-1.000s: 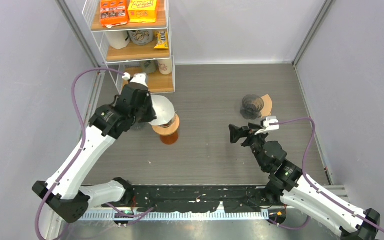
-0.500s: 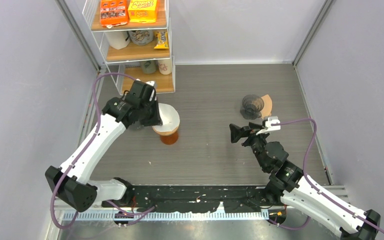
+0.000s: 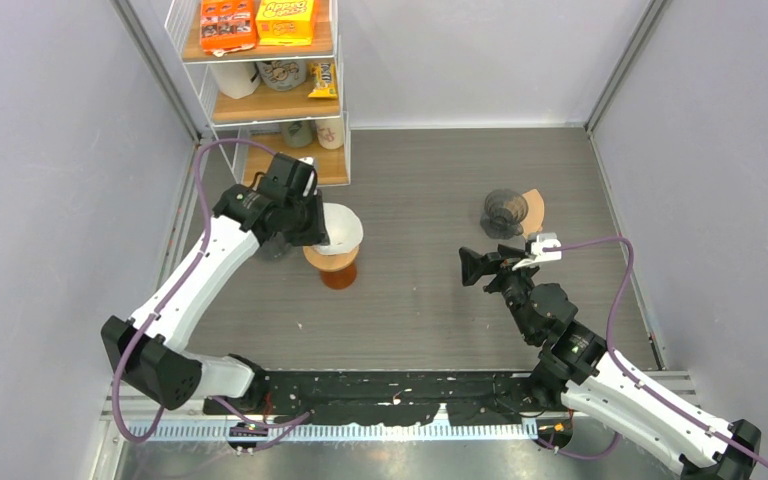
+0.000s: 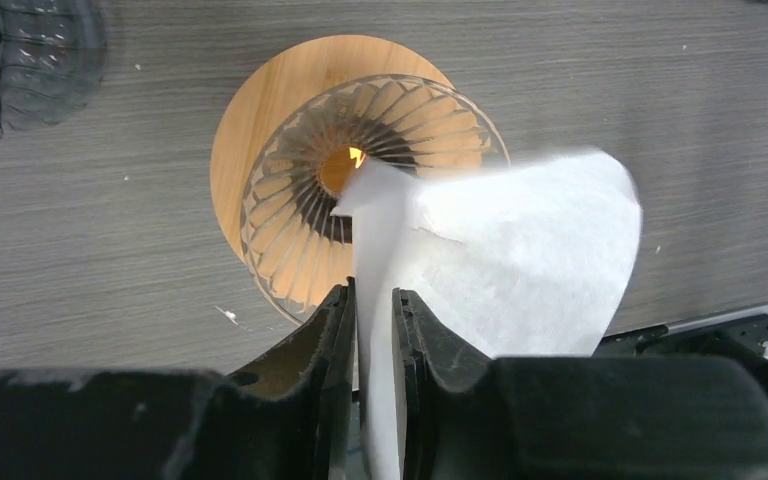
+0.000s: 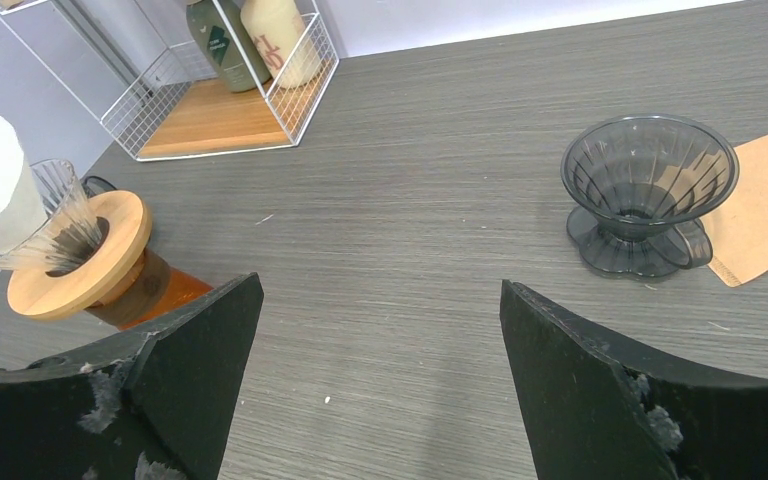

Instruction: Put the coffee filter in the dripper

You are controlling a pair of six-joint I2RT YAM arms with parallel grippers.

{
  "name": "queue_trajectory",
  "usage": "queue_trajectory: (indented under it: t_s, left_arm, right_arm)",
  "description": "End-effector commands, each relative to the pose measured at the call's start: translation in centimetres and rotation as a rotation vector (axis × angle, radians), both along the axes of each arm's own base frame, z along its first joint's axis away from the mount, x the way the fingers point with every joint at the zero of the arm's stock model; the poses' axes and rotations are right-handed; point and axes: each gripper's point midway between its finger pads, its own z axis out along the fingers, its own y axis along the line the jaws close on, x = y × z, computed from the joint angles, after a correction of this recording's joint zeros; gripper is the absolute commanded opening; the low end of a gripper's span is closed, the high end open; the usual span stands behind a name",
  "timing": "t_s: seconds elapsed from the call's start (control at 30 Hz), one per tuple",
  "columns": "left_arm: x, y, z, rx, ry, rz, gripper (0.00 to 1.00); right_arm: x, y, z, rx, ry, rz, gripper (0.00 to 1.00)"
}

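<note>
Paper filter [image 4: 500,250]: white, tip in the dripper [image 4: 360,190], body leaning off its near-right rim.
My left gripper [image 4: 372,330]: fingers barely parted, paper between them.
Risk: filter tips out sideways, unseated.
My right gripper [image 5: 380,330]: spread wide, well apart from the dripper.

1. Light is bright, even and diffuse; shadows on the bench [image 3: 440,300] are faint.
2. The white filter [image 4: 520,250] is slightly overexposed, its edge motion-blurred.
3. Near jaws in both wrist views look soft.
</note>
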Motion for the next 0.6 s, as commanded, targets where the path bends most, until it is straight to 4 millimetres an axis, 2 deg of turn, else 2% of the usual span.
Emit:
queue_trajectory:
  t_s: [0.0,0.13,0.27,0.43,0.57]
  left_arm:
    - [1.0,0.5,1.3,0.020,-0.046,0.005,0.28]
    - [0.7,0.9,1.5,0.035,-0.048,0.009,0.33]
    - [0.7,1.8,2.5,0.053,-0.090,0.036,0.50]
    - [0.3,3.6,5.1,0.080,-0.181,0.084,0.70]
    - [-0.2,5.3,7.9,0.076,-0.292,0.146,0.80]
  right_arm:
    - [0.2,-0.2,0.8,0.015,-0.025,-0.016,0.96]
    - [0.2,-0.2,0.8,0.017,-0.026,-0.017,0.95]
    - [0.2,-0.3,0.8,0.016,-0.026,-0.018,0.96]
    - [0.3,-0.4,0.7,0.010,-0.025,-0.027,0.95]
    - [0.3,-0.6,0.9,0.009,-0.026,-0.033,0.96]
